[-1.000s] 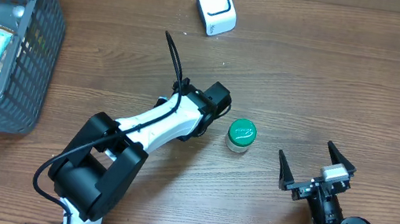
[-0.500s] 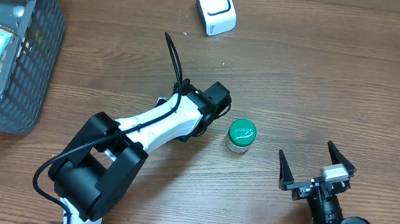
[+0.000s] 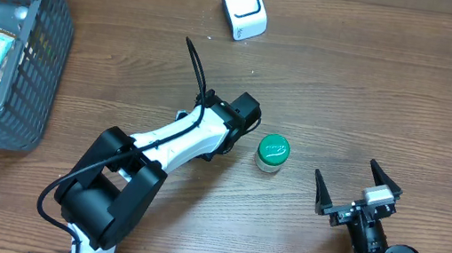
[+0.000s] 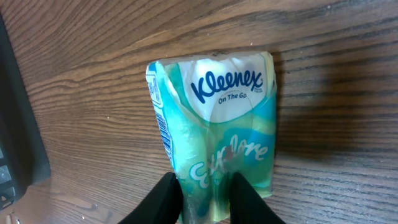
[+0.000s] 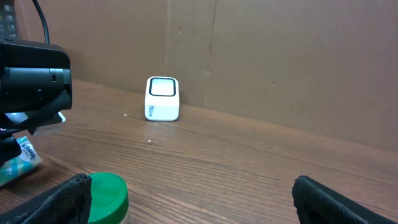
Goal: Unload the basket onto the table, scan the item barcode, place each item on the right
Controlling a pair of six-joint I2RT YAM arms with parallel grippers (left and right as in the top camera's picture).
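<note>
A worn wooden tabletop (image 3: pixel 393 89) is carrying the scene. The left pincer (image 4: pixel 208 200) is clamping the near end of a Kleenex tissue pack (image 4: pixel 214 118), which is lying flat on the wood near a green-lidded jar (image 3: pixel 273 152). The right pincer (image 3: pixel 345 169) is standing wide apart, holding nothing. A white scanner (image 3: pixel 244 8) is sitting well apart, toward the far edge.

"Kleenex" in blue script, with "On The Go" in small print beneath, at 12 o'clock on the tissue pack (image 4: pixel 211 124). Toward 6 o'clock, pale creased script, seemingly "Explore". Along the 9 o'clock edge a barcode strip (image 4: pixel 163 127), digits too small. Unreadable: white lettering on the green lid (image 3: pixel 274 150), small mark on the scanner (image 5: pixel 162 98).
</note>
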